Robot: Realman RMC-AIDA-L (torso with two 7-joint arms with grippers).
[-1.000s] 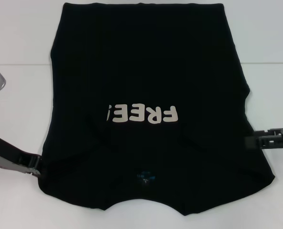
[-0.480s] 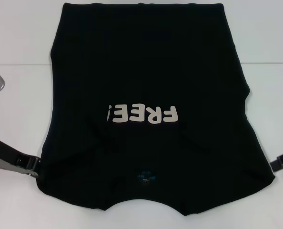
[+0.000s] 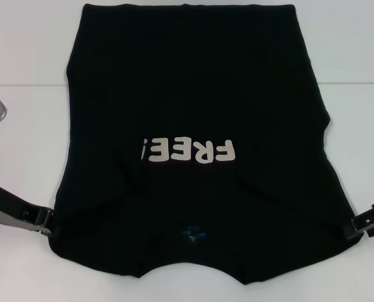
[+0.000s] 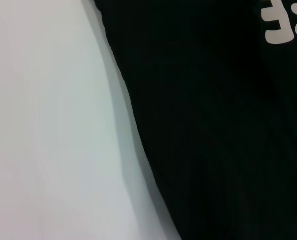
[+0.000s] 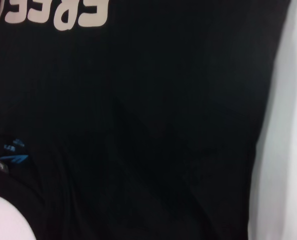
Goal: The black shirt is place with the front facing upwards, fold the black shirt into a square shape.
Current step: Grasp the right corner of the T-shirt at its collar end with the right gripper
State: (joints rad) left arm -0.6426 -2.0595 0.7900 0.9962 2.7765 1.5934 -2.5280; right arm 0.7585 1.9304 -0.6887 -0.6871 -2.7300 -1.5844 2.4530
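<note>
Lying flat across the white worktop (image 3: 29, 56), the black shirt (image 3: 193, 94) reads "FREE!" (image 3: 188, 150), blue label (image 3: 191, 234) near the front edge; left gripper (image 3: 46, 220) and right gripper (image 3: 357, 224) sit at its side edges, finger state unclear.

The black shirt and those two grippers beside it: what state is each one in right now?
black shirt: spread flat on the white table, front up, sleeves tucked in, not yet folded square.
left gripper: low at the shirt's left edge near the collar end.
right gripper: low at the shirt's right edge, opposite the left.
</note>
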